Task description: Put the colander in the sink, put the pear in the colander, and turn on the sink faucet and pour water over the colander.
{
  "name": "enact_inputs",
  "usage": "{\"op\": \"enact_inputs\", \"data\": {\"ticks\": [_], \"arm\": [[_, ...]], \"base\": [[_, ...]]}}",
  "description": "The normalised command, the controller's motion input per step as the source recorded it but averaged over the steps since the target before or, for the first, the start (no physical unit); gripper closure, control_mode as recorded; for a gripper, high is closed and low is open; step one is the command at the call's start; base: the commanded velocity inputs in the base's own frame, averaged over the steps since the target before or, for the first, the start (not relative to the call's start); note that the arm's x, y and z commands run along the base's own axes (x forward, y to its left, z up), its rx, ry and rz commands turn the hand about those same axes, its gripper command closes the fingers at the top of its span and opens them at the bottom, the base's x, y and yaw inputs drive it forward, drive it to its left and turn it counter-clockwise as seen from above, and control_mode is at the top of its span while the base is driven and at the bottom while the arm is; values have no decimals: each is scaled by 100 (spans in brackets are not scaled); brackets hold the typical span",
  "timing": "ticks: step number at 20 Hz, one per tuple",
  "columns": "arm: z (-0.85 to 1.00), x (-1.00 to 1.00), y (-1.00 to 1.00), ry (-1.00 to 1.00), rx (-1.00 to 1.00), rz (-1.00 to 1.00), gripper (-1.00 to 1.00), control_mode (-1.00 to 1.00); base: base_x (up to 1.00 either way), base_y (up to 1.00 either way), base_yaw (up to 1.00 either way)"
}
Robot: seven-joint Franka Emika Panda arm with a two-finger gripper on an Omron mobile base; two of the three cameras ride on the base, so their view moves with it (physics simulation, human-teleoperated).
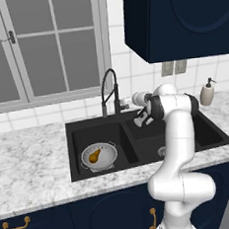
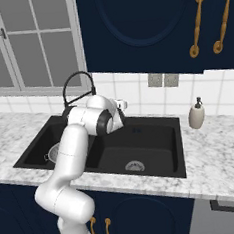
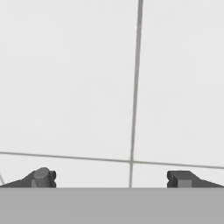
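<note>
My colander [image 1: 99,155], a round silvery perforated bowl with small side handles, sits upright in the left basin of the black double sink [image 1: 198,137]. The orange-yellow pear [image 1: 94,156] lies tilted inside it. The black gooseneck sink faucet [image 1: 109,92], with its coiled neck, rises behind the divider, spout curving left over that basin.

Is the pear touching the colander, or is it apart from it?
Touching. In the left base view the pear lies inside the colander, resting on its inner surface, with no gap visible.
</note>
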Motion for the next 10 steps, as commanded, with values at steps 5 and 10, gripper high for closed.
{"op": "enact_inputs", "data": {"ticks": [5,10], "arm": [[-1,0,-68,0,0,0,-100,-100],[-4,1,-84,0,1,0,-100,-100]], "base": [[0,0,0],[0,0,0]]}}
